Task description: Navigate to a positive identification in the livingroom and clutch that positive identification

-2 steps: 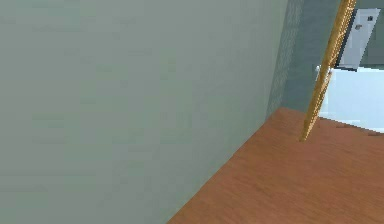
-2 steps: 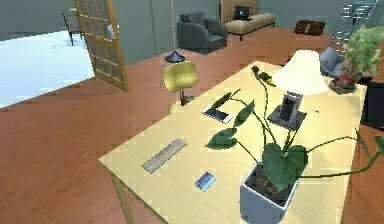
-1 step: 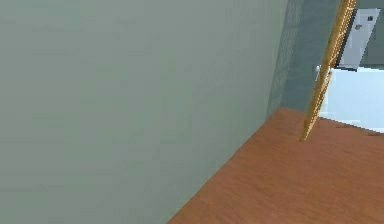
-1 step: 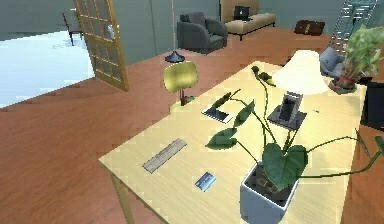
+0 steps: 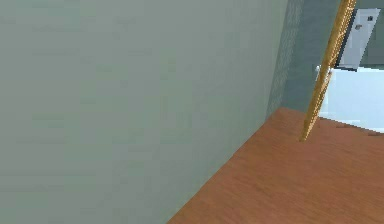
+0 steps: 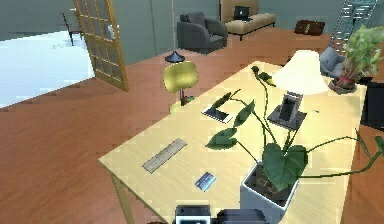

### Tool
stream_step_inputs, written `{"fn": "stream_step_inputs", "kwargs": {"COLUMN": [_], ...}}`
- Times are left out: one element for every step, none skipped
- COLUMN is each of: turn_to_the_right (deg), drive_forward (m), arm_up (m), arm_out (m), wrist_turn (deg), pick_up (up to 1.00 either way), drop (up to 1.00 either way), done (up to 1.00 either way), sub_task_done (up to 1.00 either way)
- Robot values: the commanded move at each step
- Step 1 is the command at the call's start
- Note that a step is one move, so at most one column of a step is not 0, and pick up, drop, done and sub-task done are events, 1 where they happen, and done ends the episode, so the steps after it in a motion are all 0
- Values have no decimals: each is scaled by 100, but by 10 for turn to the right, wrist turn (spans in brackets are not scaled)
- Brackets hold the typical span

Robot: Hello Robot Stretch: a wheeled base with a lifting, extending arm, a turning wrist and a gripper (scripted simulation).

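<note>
Gripper (image 6: 195,213) low at table (image 6: 200,140) near edge; can't tell if holding anything. Small flat card (image 6: 205,181), likely target: light, stiff, slick; grip across edges.

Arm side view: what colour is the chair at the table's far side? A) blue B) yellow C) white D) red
B: the chair just beyond the light wooden table has a yellow back. Another seat is a dark grey armchair, farther off.
</note>
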Motion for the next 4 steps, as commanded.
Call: {"fn": "stream_step_inputs", "kwargs": {"turn_to_the_right": [0, 0, 0, 0], "drive_forward": [0, 0, 0, 0], "arm_up": [0, 0, 0, 0], "arm_out": [22, 0, 0, 0], "wrist_turn": [0, 450, 450, 450], "pick_up": [0, 0, 0, 0], "drop": [0, 0, 0, 0], "done": [0, 0, 0, 0], "sub_task_done": [0, 0, 0, 0]}}
